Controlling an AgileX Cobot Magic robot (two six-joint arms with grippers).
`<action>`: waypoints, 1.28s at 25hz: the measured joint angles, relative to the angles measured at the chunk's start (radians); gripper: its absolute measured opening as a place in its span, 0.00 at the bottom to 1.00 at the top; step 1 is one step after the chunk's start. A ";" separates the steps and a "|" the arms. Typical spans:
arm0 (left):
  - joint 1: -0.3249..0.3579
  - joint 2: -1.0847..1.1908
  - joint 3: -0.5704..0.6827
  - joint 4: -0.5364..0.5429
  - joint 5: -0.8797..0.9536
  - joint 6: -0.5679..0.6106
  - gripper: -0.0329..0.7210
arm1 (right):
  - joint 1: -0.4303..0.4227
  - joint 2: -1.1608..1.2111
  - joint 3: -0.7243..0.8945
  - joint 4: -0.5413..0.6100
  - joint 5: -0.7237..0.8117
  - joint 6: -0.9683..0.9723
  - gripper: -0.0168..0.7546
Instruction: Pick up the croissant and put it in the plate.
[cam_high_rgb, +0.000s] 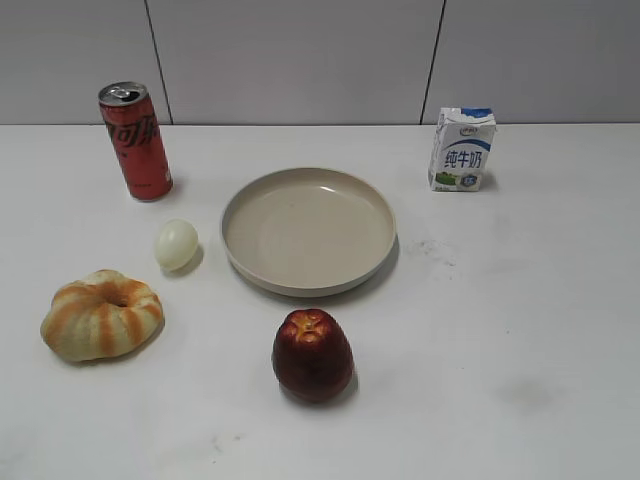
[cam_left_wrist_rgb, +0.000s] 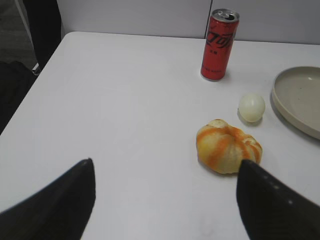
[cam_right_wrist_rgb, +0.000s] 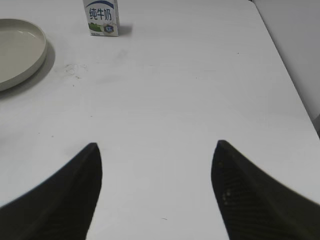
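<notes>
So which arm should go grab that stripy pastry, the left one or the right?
Probably the left. Its open gripper already has the croissant just ahead. The right gripper sees only the milk carton and the plate edge.

plate (cam_left_wrist_rgb: 300, 100) cut by the left wrist view's right edge
</notes>
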 joint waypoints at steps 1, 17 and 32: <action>0.000 0.000 0.000 0.000 0.000 0.000 0.93 | 0.000 0.000 0.000 0.000 0.000 0.000 0.70; 0.000 0.080 -0.019 0.000 -0.039 0.000 0.91 | 0.000 0.000 0.000 0.000 0.000 0.000 0.70; -0.038 1.084 -0.178 -0.280 -0.250 0.083 0.90 | 0.000 0.000 0.000 0.000 0.000 0.000 0.70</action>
